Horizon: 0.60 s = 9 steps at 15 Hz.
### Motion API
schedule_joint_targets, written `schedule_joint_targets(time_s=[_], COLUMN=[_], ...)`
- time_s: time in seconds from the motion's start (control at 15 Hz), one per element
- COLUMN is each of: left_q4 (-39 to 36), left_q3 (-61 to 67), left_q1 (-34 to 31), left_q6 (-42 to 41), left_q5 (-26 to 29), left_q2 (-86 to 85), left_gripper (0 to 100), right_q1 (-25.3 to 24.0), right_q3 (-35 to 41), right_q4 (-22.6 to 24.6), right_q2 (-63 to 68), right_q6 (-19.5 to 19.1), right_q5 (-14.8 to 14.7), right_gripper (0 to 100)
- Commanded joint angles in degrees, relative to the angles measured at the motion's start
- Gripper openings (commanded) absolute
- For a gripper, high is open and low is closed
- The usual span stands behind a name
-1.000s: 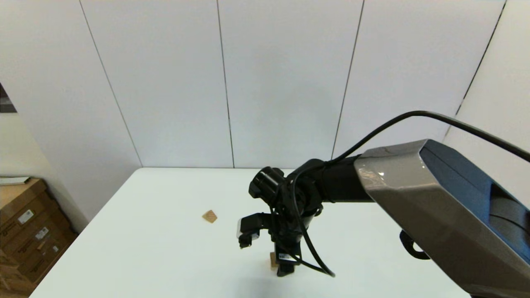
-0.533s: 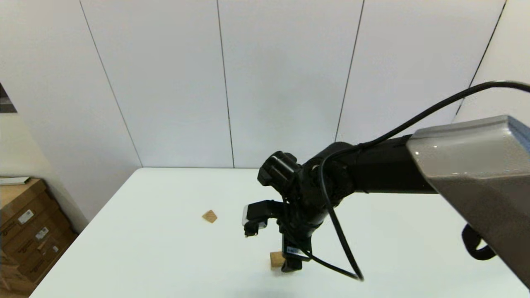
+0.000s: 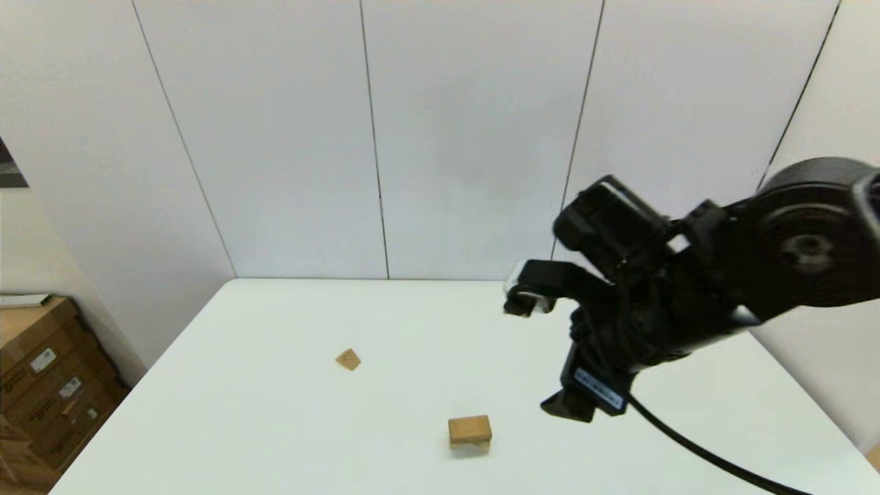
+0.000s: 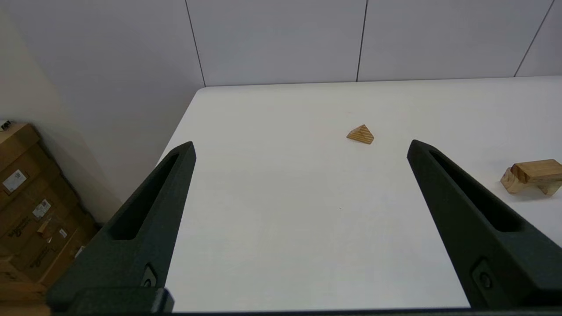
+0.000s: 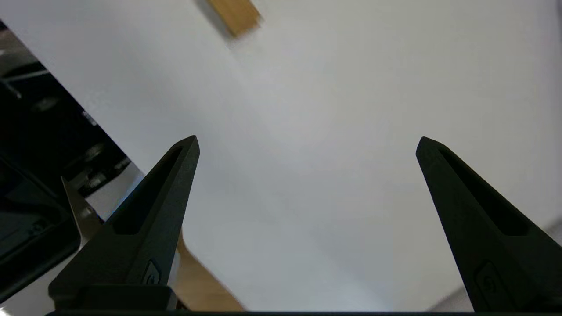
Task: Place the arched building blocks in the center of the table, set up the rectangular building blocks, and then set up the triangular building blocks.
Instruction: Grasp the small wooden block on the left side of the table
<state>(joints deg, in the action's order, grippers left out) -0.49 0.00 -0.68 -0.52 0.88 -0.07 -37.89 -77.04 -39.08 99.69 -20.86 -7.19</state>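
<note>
Left gripper (image 4: 300, 147): parked on the robot's side of the arch and off to its left, its 2 black fingers spread wide with nothing between them

Right gripper (image 5: 307, 145): raised above the table and to the right of the arch, clear of it; fingers fully apart and empty

White rectangular table (image 3: 275, 426): bare apart from 3 wooden pieces

Chunky light-wood arched block (image 3: 470, 447): the landmark, standing hollow side down on its 2 feet, roughly midway across the table and toward the robot's edge

Flat tan-brown rectangular slab (image 3: 469, 429): lying flat on top of the arch, touching it, edges roughly in line with it

Small tan striped triangular wedge (image 3: 348, 359): beyond the arch and to its left, well apart from it, resting on a flat face with its ridge up

Step in hand: by the layout, 2 pieces are set and only the wedge remains

How the wedge will handle: likely light, rigid and smooth, so it should not crush but could slip or pivot; its sloped faces would squeeze it out of a pinch

Where to hold: across the 2 flat triangular end faces, low down, ridge kept upward

Risk: the stack looks easy to nudge, so the wedge should go down gently, square on the slab
</note>
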Motion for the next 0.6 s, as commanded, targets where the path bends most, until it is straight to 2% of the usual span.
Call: schedule_joint_targets(time_s=[0.07, 0.2, 0.4, 0.6], left_q4=[-0.04, -0.04, -0.04, -0.04], left_q3=[0.18, 0.09, 0.18, 0.09], left_q1=[-0.02, -0.02, -0.02, -0.02], left_q6=[0.00, 0.00, 0.00, 0.00], left_q5=[0.00, 0.00, 0.00, 0.00], left_q2=[0.07, 0.07, 0.07, 0.07], left_gripper=[100, 100, 100, 100], right_q1=[11.26, 14.16, 22.33, 27.61], right_q3=[15.52, 22.82, 34.86, 45.05], right_q4=[-0.20, 0.59, 1.03, 1.64], right_q2=[-24.37, -33.07, -47.05, -60.06], right_q6=[1.35, 1.26, 1.17, 1.17], right_q5=[-0.89, -1.33, -1.33, -1.25], right_gripper=[100, 100, 100, 100])
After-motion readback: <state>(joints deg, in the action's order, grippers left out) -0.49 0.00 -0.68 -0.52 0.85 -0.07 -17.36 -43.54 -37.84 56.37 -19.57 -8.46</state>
